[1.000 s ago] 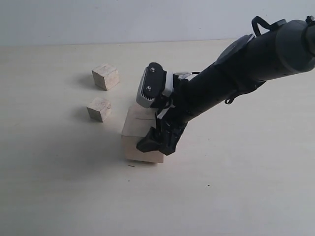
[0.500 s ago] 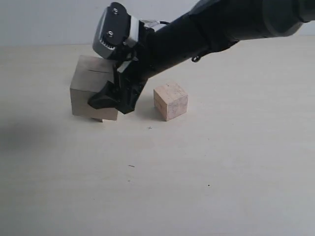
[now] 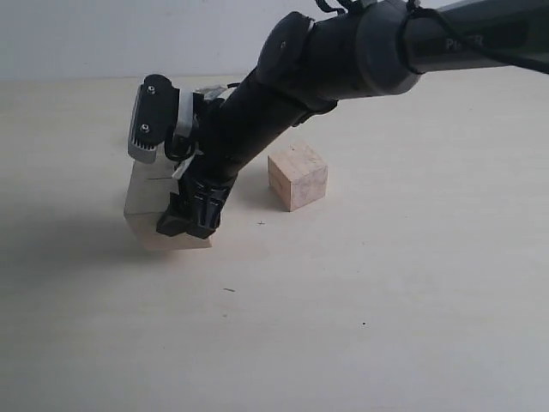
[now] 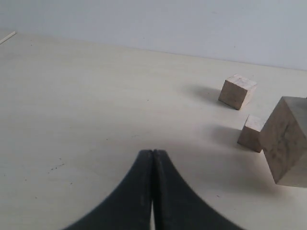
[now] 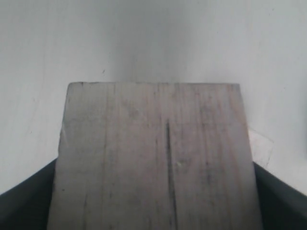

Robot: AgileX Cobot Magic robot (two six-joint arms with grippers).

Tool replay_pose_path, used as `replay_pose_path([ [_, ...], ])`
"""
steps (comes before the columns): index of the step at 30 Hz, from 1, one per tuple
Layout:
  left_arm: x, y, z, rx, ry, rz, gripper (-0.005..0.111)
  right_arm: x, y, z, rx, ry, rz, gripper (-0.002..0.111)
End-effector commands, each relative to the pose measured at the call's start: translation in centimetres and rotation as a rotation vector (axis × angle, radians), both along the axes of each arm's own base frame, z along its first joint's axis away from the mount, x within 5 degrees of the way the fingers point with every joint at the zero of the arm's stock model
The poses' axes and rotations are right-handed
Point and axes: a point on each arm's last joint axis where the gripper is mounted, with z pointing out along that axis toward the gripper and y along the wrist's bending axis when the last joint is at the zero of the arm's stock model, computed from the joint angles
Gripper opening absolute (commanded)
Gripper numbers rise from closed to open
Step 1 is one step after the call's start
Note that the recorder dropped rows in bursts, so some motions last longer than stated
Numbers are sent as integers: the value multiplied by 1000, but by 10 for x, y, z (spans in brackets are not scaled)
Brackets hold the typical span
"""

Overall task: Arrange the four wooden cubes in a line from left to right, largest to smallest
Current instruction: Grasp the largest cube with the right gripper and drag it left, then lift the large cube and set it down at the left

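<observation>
Presently: right fingers [image 5: 24,211] spread wide, clamped on opposite faces of the largest cube [image 3: 147,199], which sits far left in the exterior view, at or just above the table [image 3: 386,326]; left fingers [image 4: 144,191] pressed together, empty. We judge it best to level the cube before release, square to the row. A cube has no long axis; it hangs tilted, its saw-line face shown to the right wrist view.

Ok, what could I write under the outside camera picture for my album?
Right arm's fingers clamp the biggest wooden cube, tilted, with a smaller cube sitting nearby.
</observation>
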Motion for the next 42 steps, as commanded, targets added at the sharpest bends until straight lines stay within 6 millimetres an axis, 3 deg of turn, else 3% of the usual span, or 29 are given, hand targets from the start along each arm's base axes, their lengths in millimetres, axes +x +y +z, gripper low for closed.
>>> replay_pose_path([
  [1,0,-1,0,-10,-14,-7,0,4,3,-2,9,-10,-28,0],
  [11,0,-1,0,-10,-14,-7,0,13,10,-29,-11,11,-80,0],
  [18,0,-1,0,-10,-14,-7,0,23,13,-29,8,-61,-122,0],
  [25,0,-1,0,-10,-14,-7,0,34,-3,-32,-43,-54,-93,0],
  [33,0,-1,0,-10,-14,-7,0,56,-17,-31,-18,-46,-244,0],
  [37,0,-1,0,-10,-14,-7,0,50,-17,-30,-21,23,-219,0],
  [42,0,-1,0,-10,-14,-7,0,22,4,-18,126,179,-65,0],
])
